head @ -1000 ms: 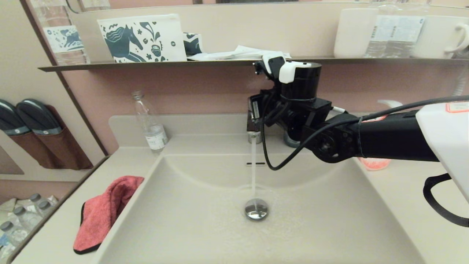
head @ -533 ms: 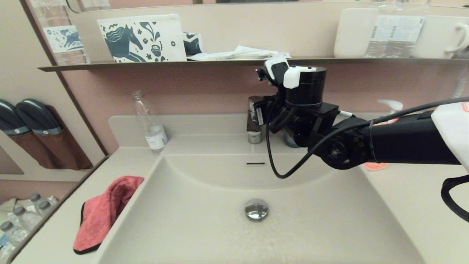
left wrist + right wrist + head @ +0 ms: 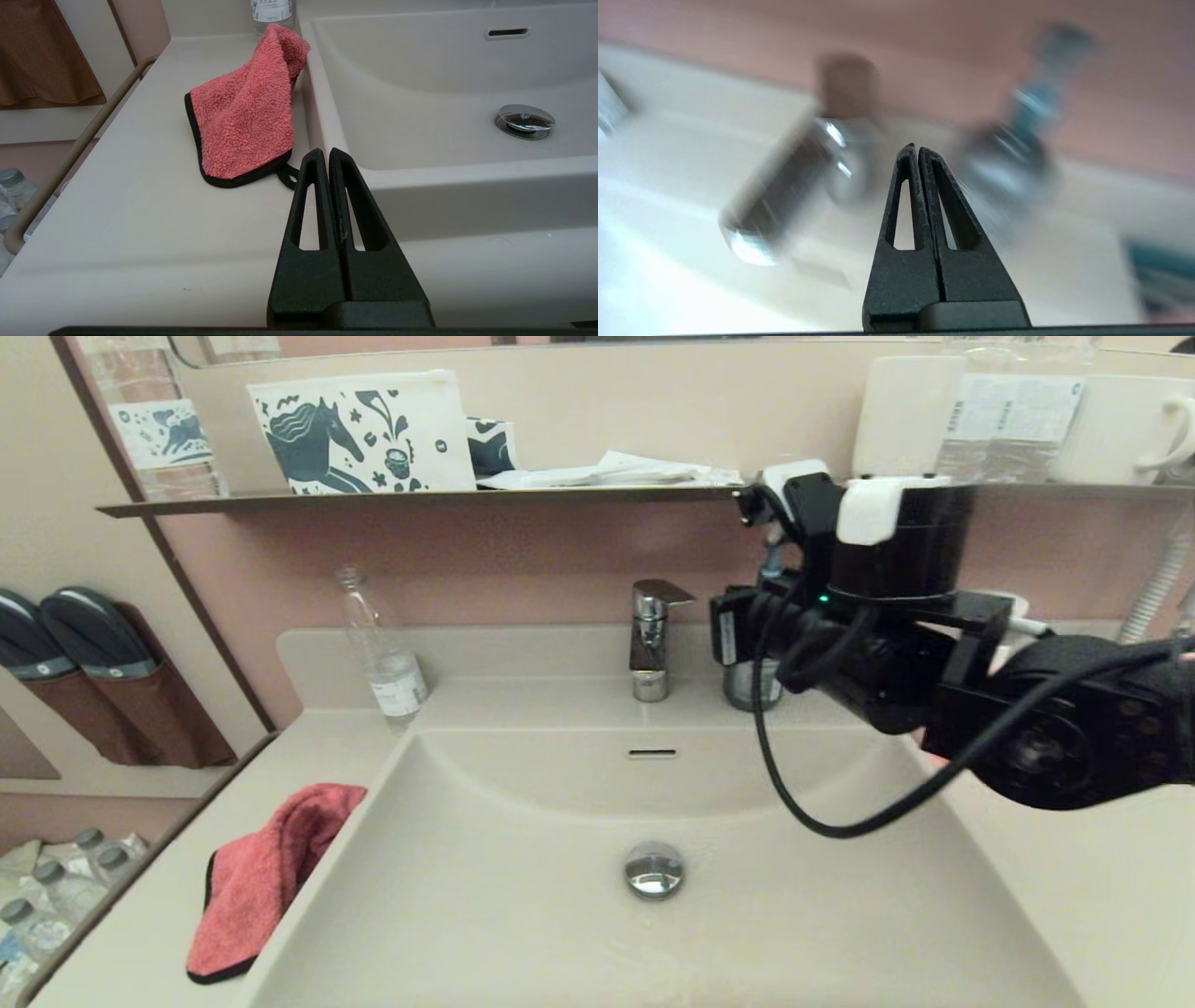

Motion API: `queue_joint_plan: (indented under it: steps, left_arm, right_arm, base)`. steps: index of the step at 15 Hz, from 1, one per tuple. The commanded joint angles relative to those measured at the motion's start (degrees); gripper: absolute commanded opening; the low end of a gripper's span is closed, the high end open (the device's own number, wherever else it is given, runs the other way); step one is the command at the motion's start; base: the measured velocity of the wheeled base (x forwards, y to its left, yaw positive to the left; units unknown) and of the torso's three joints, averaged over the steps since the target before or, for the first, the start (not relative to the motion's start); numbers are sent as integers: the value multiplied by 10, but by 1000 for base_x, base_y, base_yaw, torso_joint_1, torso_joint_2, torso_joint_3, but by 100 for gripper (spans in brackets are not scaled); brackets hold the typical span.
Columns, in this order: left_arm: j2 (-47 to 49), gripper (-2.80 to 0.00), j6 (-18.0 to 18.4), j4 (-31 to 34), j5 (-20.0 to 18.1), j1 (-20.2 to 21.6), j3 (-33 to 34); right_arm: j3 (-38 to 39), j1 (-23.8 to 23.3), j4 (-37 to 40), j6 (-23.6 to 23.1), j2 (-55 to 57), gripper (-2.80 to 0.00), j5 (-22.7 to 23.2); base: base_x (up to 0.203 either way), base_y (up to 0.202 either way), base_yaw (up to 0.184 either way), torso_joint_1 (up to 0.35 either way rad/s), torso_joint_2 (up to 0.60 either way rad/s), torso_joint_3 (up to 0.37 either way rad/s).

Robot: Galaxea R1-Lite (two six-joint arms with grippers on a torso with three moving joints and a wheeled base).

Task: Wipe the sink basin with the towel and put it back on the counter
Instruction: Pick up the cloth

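Note:
The coral-red towel [image 3: 266, 877] with black trim lies crumpled on the counter [image 3: 140, 943] left of the sink basin [image 3: 523, 896], one fold leaning on the basin's rim. The basin has a chrome drain plug [image 3: 653, 870] and an overflow slot [image 3: 652, 753]. My left gripper [image 3: 325, 151] is shut and empty, low over the counter's front edge, just short of the towel [image 3: 243, 107] and its black loop. My right arm [image 3: 887, 644] hovers right of the faucet [image 3: 653, 639]. Its gripper [image 3: 917, 148] is shut and empty, pointing between the faucet [image 3: 794, 186] and a pump bottle [image 3: 1008, 158].
A clear plastic bottle [image 3: 383, 653] stands at the counter's back left. The pump bottle [image 3: 752, 681] stands right of the faucet. A dark wall shelf [image 3: 420, 499] with a pouch, papers and cups runs above. A rail [image 3: 70, 158] borders the counter's left edge.
The water stream from the faucet has stopped. My right arm has drawn back from the faucet, rightward and toward me, uncovering the handle. The towel and left gripper have not moved.

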Motion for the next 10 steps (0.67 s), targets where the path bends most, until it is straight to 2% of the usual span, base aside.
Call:
queue_joint_plan:
  steps: [1,3,4,6,10]
  left_arm:
    - [0,-280,0,0,0,0,0]
    - [0,-280,0,0,0,0,0]
    - [0,-280,0,0,0,0,0]
    - [0,-280,0,0,0,0,0]
    - [0,-280,0,0,0,0,0]
  right_arm:
    - [112,-4,-3,6,-138,-280,-2]
    - [193,-29,-1,9,-233,-280,-5]
    - [224,-58,0,10,-265,-280,-14]
    - [283,-151,2,10,-324,-280,-34]
    - [338,-321,5,11,-446,-280,-39]
  base:
    - [0,0,0,0,0,0]
    - [0,0,0,0,0,0]
    - [0,0,0,0,0,0]
    - [0,0,0,0,0,0]
    - [0,0,0,0,0,0]
